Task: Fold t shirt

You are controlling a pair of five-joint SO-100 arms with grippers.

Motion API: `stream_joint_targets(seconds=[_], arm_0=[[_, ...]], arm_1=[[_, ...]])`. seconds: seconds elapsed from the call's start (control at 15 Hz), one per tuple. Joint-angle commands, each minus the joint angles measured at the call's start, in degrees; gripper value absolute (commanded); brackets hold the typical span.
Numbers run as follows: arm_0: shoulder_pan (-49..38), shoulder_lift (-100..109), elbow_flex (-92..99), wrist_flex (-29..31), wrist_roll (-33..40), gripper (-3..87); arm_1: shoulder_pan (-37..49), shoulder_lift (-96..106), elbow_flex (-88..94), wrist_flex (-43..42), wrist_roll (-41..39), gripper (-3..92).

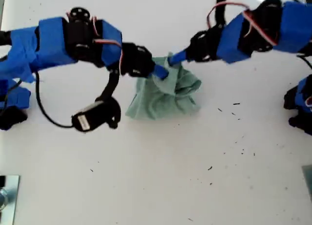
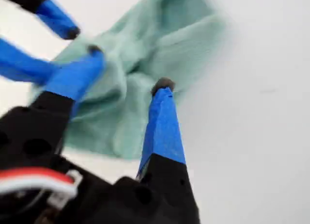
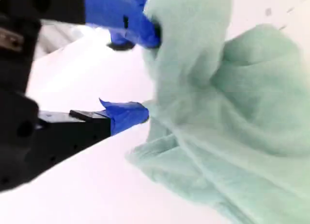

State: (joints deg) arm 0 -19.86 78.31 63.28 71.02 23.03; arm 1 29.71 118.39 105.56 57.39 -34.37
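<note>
The t shirt sits bunched in a crumpled heap on the white tabletop, near its middle and a little toward the far edge in the exterior view, with 2 arms meeting over it from the exterior view's left and right. My first gripper hangs over the heap with its jaws spread apart, 1 fingertip against the cloth. My second gripper is also parted, its 2 blue tips touching the edge of a raised fold; I cannot tell whether they pinch it.
</note>
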Motion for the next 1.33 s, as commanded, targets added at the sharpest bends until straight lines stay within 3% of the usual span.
stream_joint_targets(seconds=[0.0, 0.13, 0.33, 0.53, 0.67, 0.87, 0.93, 1.07, 1.13, 1.27], arm_0=[[-8.61, 1.76, 0.00, 6.15, 0.18, 30.1], [-11.16, 7.38, 7.47, 6.59, 0.88, 30.7], [-13.62, 32.34, 35.77, -7.56, 0.88, 27.8], [-14.85, 66.18, 67.59, -16.44, 1.05, 11.3], [-11.25, 89.91, 87.71, -17.05, -3.25, -0.1], [-0.62, 124.45, 111.36, -12.57, -14.85, -0.1], [1.93, 127.79, 113.82, -8.61, -19.25, -0.1], [5.45, 128.23, 120.06, -11.43, -21.09, 0.7], [6.50, 128.14, 122.78, -13.54, -21.80, 5.7], [7.91, 128.14, 122.43, -11.87, -20.48, 11.2]], arm_1=[[12.22, 17.23, 14.85, -3.25, -2.02, 32.7], [15.64, 34.45, 24.35, -1.05, -4.31, 32.5], [16.52, 55.02, 33.57, 9.05, -2.72, 27.9], [11.95, 70.40, 41.31, 19.69, -0.18, 22.5], [5.27, 82.44, 49.13, 22.68, 3.16, 19.0], [-2.99, 82.35, 60.56, 20.39, 9.40, 16.4], [-3.34, 82.35, 63.98, 20.30, 10.63, 12.4], [-3.69, 82.35, 69.43, 20.13, 13.62, 8.1], [-1.76, 82.35, 71.98, 20.30, 18.98, 6.8], [-2.90, 82.27, 71.89, 20.30, 19.86, 7.3]])
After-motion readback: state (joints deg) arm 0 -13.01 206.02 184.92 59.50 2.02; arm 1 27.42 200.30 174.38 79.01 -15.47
